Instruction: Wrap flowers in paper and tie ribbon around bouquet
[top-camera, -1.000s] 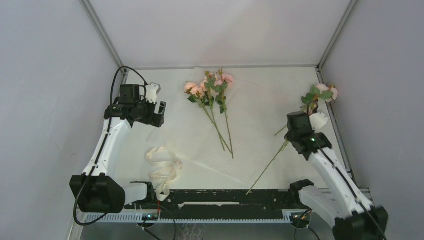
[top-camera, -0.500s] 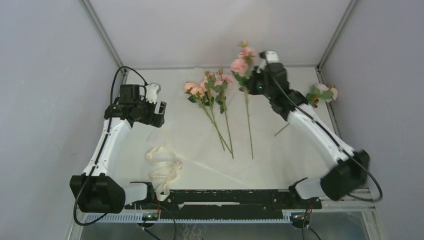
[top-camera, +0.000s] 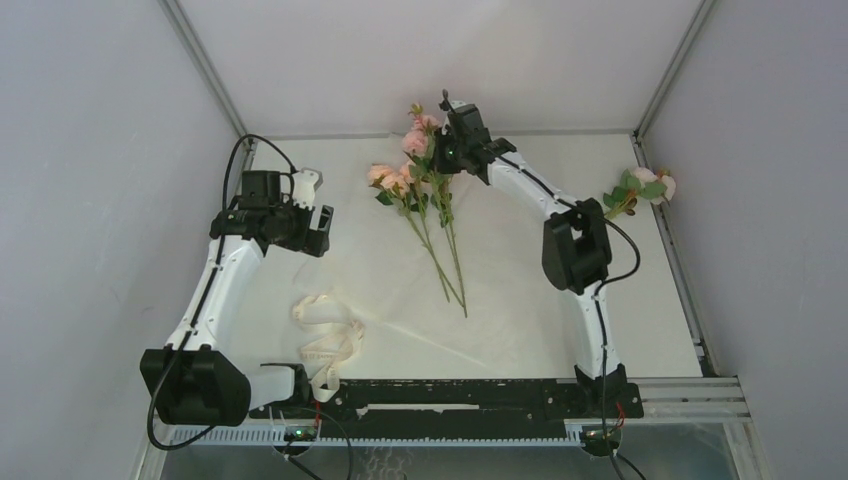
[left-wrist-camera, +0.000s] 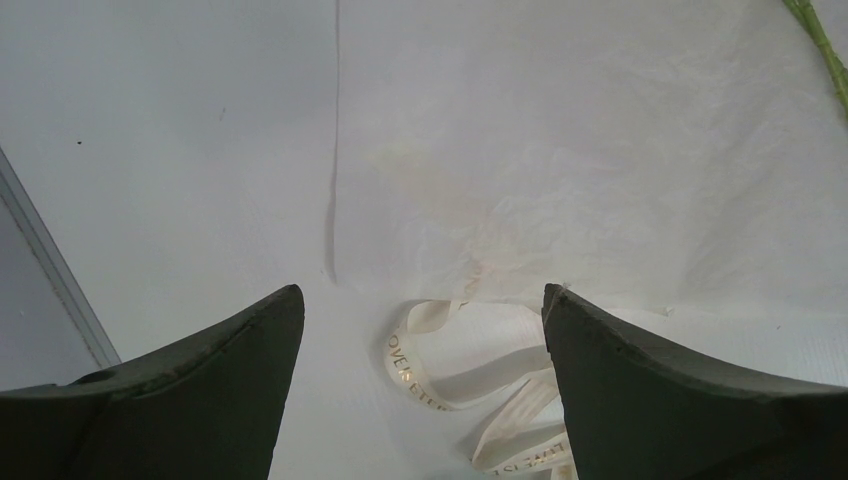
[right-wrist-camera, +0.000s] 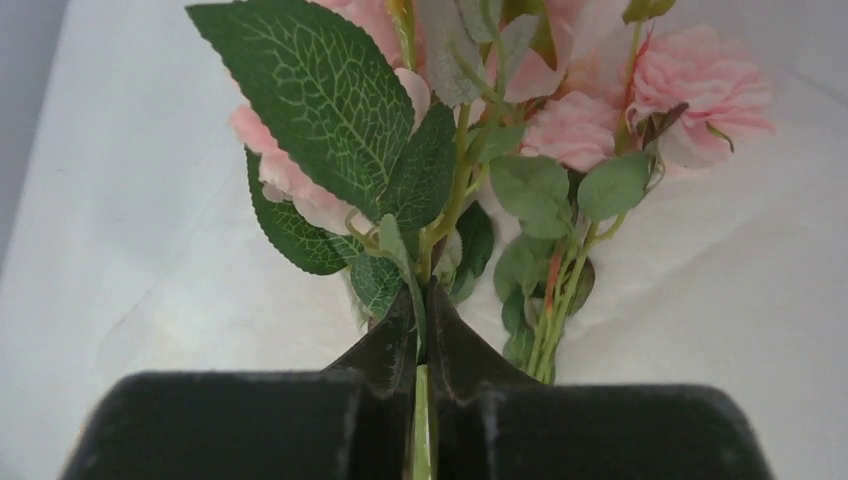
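My right gripper is shut on the green stem of one pink flower, held at the far middle of the table just above the other flowers. Those lie on the off-white paper with their stems pointing toward me. One more flower lies by the right wall. The cream ribbon sits looped off the paper's near left corner. My left gripper hangs open above it, holding nothing.
Grey walls close the table in on three sides. A black rail runs along the near edge between the arm bases. The paper's left edge shows as a straight fold line on the white table.
My right arm has swung from the right side of the table to the far middle, carrying one flower by its stem over the bunch on the paper. The left arm has not moved.
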